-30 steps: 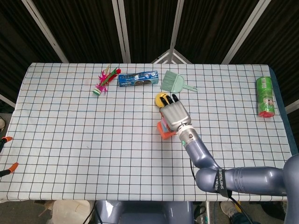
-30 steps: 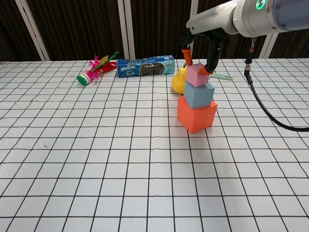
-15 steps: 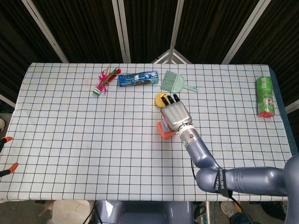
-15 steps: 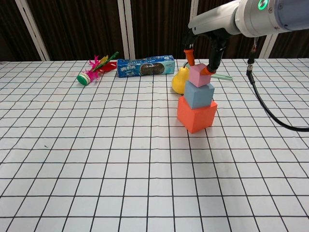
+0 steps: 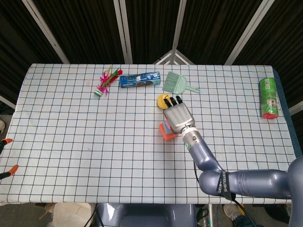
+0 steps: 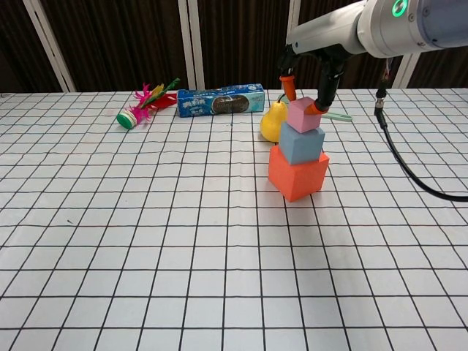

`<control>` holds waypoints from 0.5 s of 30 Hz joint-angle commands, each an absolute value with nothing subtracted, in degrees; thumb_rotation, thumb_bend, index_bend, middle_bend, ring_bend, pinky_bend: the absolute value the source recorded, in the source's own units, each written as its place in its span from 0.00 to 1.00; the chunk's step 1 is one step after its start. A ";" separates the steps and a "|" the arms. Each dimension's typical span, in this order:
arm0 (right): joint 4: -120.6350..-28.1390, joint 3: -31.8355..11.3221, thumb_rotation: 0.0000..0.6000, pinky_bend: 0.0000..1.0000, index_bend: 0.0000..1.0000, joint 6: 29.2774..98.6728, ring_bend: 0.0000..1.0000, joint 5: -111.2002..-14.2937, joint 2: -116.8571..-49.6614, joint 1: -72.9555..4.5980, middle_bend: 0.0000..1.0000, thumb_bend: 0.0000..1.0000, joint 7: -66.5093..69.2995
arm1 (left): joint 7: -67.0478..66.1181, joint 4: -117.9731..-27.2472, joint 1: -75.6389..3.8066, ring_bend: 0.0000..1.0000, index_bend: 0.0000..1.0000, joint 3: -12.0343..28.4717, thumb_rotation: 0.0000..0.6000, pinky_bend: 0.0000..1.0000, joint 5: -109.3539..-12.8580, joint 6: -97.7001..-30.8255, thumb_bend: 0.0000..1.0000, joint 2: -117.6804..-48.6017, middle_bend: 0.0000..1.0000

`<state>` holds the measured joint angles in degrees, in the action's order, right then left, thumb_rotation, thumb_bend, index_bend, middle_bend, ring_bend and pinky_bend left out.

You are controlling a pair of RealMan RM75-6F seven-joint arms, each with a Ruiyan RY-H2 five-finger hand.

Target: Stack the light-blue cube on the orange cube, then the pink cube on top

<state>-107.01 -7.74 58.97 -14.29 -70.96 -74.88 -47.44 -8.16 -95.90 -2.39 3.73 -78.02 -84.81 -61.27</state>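
Observation:
In the chest view the orange cube [image 6: 296, 174] sits on the table with the light-blue cube [image 6: 301, 142] on it and the pink cube [image 6: 305, 115] on top. My right hand [image 6: 306, 99] reaches down from above, and its orange-tipped fingertips [image 6: 317, 109] pinch the pink cube at its back left and right edges. In the head view my right hand [image 5: 179, 117] covers the stack, and part of the orange cube [image 5: 164, 133] and a bit of the light-blue cube show. My left hand appears only at the left edge of the head view.
A yellow pear [image 6: 273, 121] stands just behind the stack. Along the far side lie a blue biscuit pack [image 6: 221, 100], a feather shuttlecock [image 6: 140, 107] and a green dustpan [image 5: 175, 83]. A green can [image 5: 269, 97] lies at the far right edge.
My right hand has shifted slightly right, and the pink cube has slid a little right on the light-blue cube. The two lower cubes have not moved.

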 commanded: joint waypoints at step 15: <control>-107.01 -7.94 1.00 0.00 0.43 59.45 0.03 -13.55 -71.15 -75.00 0.07 0.38 -47.89 | -8.06 -95.84 -2.45 0.00 0.22 3.73 1.00 0.02 -78.04 -84.69 0.21 -61.24 0.03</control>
<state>-106.99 -7.95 59.43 -13.57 -71.17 -75.01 -47.87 -8.06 -95.84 -2.46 3.73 -78.04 -84.69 -61.24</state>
